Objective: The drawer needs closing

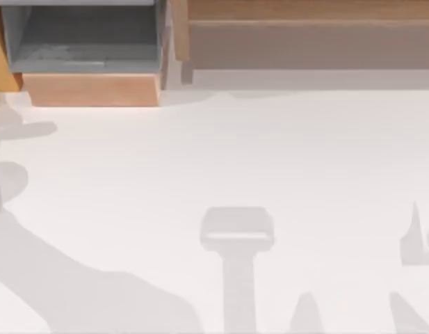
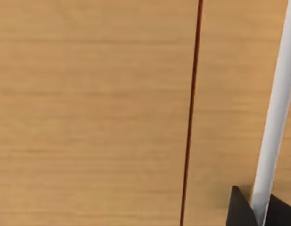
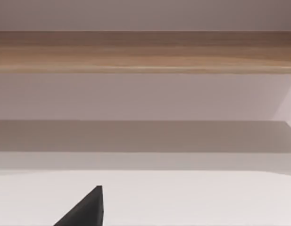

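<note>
The drawer stands pulled out at the table's back left. Its plain light-wood front panel faces the table's front, and its grey floor and walls lie open to view behind the panel. In the left wrist view my left gripper is a dark shape very close to a light-wood surface with a thin dark seam. I cannot tell which part of the furniture that wood is. My right gripper is a dark wedge low over the white table, facing the long shelf unit.
A long wooden shelf unit with a brownish-grey recess runs along the back right, and its wooden rail crosses the right wrist view. Arm shadows lie on the white tabletop at the left and front.
</note>
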Controlling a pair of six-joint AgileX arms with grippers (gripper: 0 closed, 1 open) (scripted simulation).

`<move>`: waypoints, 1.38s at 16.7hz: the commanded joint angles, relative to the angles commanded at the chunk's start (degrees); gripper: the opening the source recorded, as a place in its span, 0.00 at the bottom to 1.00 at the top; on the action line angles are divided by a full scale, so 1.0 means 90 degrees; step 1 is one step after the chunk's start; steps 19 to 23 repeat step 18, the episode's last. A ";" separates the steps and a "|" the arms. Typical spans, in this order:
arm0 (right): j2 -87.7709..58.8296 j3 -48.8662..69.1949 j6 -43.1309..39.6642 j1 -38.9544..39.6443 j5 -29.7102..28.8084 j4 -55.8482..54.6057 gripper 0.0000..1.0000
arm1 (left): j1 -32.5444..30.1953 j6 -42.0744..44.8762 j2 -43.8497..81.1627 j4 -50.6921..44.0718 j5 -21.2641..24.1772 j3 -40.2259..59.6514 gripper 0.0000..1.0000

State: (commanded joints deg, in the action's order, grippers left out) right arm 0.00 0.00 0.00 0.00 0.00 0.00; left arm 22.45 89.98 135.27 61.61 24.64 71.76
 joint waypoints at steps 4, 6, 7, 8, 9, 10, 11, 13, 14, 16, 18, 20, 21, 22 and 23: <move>0.0000 0.0000 0.0000 0.0000 0.0000 0.0000 1.00 | 0.0000 0.0000 0.0000 0.0000 0.0000 0.0000 0.38; 0.0000 0.0000 0.0000 0.0000 0.0000 0.0000 1.00 | 0.0000 0.0000 0.0000 0.0000 0.0000 0.0000 0.53; 0.0000 0.0000 0.0000 0.0000 0.0000 0.0000 1.00 | 0.0000 0.0000 0.0000 0.0000 0.0000 0.0000 0.60; 0.0000 0.0000 0.0000 0.0000 0.0000 0.0000 1.00 | 0.0000 0.0000 0.0000 0.0000 0.0000 0.0000 0.68; 0.0000 0.0000 0.0000 0.0000 0.0000 0.0000 1.00 | 0.0000 0.0000 0.0000 0.0000 0.0000 0.0000 0.75; 0.0000 0.0000 0.0000 0.0000 0.0000 0.0000 1.00 | 0.0000 0.0000 0.0000 0.0000 0.0000 0.0000 0.83; 0.0000 0.0000 0.0000 0.0000 0.0000 0.0000 1.00 | 0.0000 0.0000 0.0000 0.0000 0.0000 0.0000 0.90; 0.0000 0.0000 0.0000 0.0000 0.0000 0.0000 1.00 | 0.0000 0.0000 0.0000 0.0000 0.0000 0.0000 1.00; 0.0000 0.0000 0.0000 0.0000 0.0000 0.0000 1.00 | 0.0000 0.0000 0.0000 0.0000 0.0000 0.0000 1.00; 0.0000 0.0000 0.0000 0.0000 0.0000 0.0000 1.00 | 0.0000 0.0000 0.0000 0.0000 0.0000 0.0000 1.00; 0.0000 0.0000 0.0000 0.0000 0.0000 0.0000 1.00 | 0.0000 0.0000 0.0000 0.0000 0.0000 0.0000 1.00; 0.0000 0.0000 0.0000 0.0000 0.0000 0.0000 1.00 | 0.0000 0.0000 0.0000 0.0000 0.0000 0.0000 1.00; 0.0000 0.0000 0.0000 0.0000 0.0000 0.0000 1.00 | 0.0000 0.0000 0.0000 0.0000 0.0000 0.0000 1.00; 0.0000 0.0000 0.0000 0.0000 0.0000 0.0000 1.00 | 0.0000 0.0000 0.0000 0.0000 0.0000 0.0000 1.00; 0.0000 0.0000 0.0000 0.0000 0.0000 0.0000 1.00 | 0.0000 0.0000 0.0000 0.0000 0.0000 0.0000 1.00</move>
